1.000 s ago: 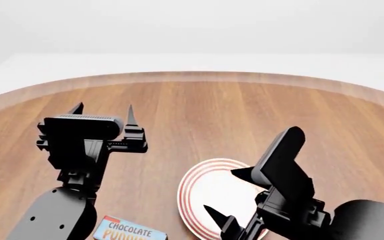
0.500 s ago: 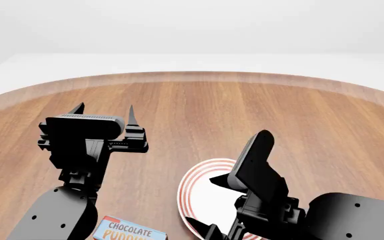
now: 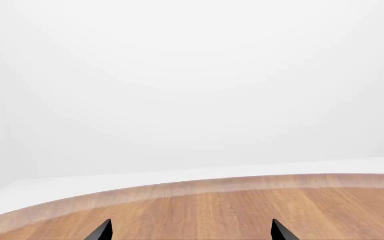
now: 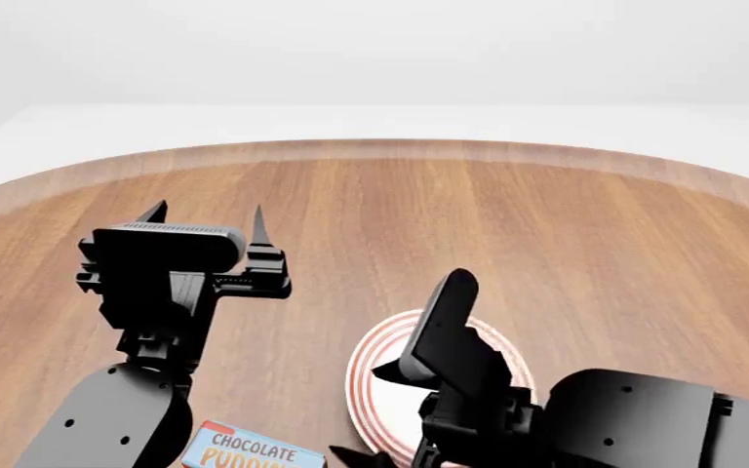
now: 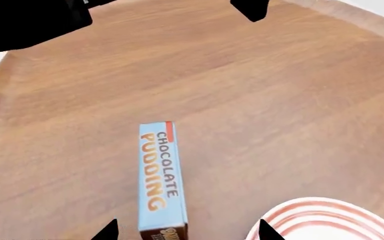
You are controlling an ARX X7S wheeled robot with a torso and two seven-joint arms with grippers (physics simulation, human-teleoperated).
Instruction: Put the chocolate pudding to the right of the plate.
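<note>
Nearest the robot, the chocolate pudding (image 4: 255, 453) lay flat on the bench (image 4: 388, 214), left of the plate (image 4: 377, 375). Over the last second the right end effector (image 5: 186, 230) had swung leftward across the plate toward the carton, tips spread and empty, apparently lining up a grasp. Farther out, the left end effector (image 4: 206, 216) hovered unmoved, also spread.
</note>
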